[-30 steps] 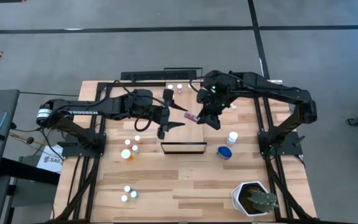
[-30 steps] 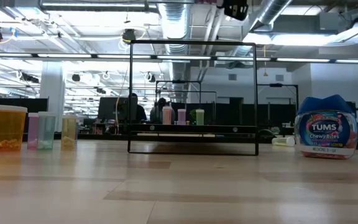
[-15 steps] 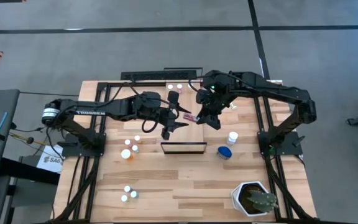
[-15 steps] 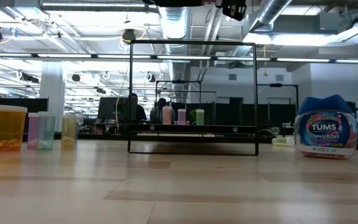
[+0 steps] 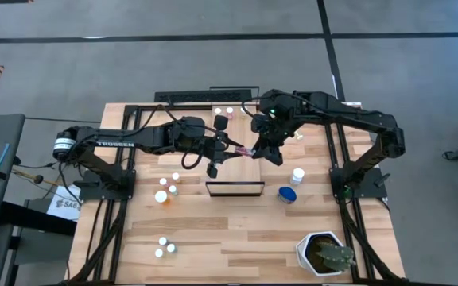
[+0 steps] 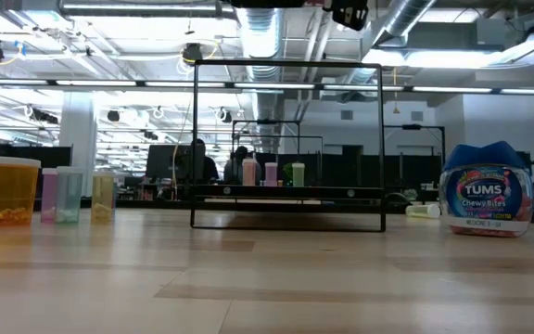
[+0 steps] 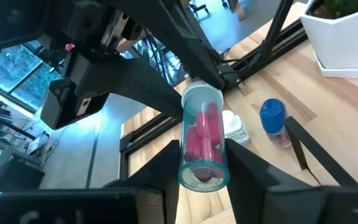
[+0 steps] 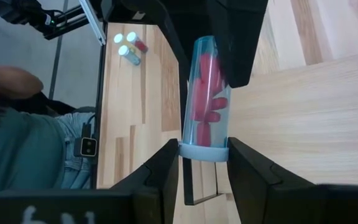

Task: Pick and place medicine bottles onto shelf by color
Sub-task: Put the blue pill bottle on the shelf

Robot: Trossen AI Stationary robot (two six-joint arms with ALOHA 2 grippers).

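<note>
Mid-handover above the counter (image 5: 213, 230): left gripper (image 5: 227, 149) fingers clamped on the pink bottle (image 5: 243, 149), right gripper (image 5: 262, 148) fingers pinching its other end (both gripping). Shelf (image 5: 234, 189) looks empty from above; the other bottles (image 5: 165, 191) remain unsorted, so most is left.

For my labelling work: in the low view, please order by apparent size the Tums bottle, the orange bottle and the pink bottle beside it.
1. Tums bottle, largest.
2. Orange bottle.
3. Pink bottle, smallest.
All three stand at a similar depth, so this order seems reliable.
</note>
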